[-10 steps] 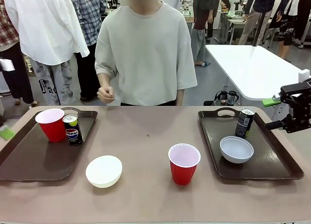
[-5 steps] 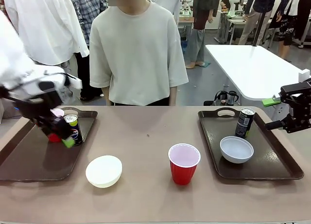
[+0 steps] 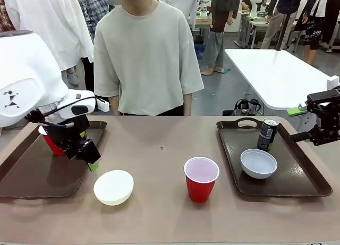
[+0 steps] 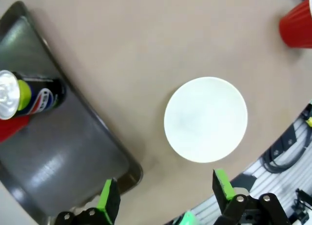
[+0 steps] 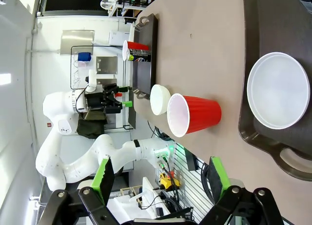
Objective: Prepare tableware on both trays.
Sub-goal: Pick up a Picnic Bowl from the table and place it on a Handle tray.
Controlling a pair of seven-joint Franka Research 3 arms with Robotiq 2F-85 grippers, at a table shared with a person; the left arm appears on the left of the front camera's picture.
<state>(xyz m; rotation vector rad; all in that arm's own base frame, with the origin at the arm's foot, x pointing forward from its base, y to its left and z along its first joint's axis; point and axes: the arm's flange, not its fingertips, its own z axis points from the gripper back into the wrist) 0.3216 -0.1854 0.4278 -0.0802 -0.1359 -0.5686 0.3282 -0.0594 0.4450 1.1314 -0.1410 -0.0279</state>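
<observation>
**Both pincers apart and empty**

Left pincer (image 4: 165,190): jaws wide, over the desk (image 4: 146,44). Just ahead lies the cream bowl (image 4: 205,119), off the left tray (image 4: 73,152) beside it; farther, a Pepsi-logo can (image 4: 36,94) on that tray. Right pincer (image 5: 161,178): jaws wide; ahead a red cup (image 5: 195,114) on the desk, grey bowl (image 5: 279,90) in the right tray (image 5: 268,20).

- The left arm (image 3: 26,80) reaches in from the robot's left, its wrist bent downward.
- The left gripper (image 3: 89,159) points down and slightly inward, green-padded jaws spread wide with nothing between them.
- The right gripper (image 3: 298,124) hangs at the far right, pointing sideways toward the middle, jaws wide apart and empty.
</observation>
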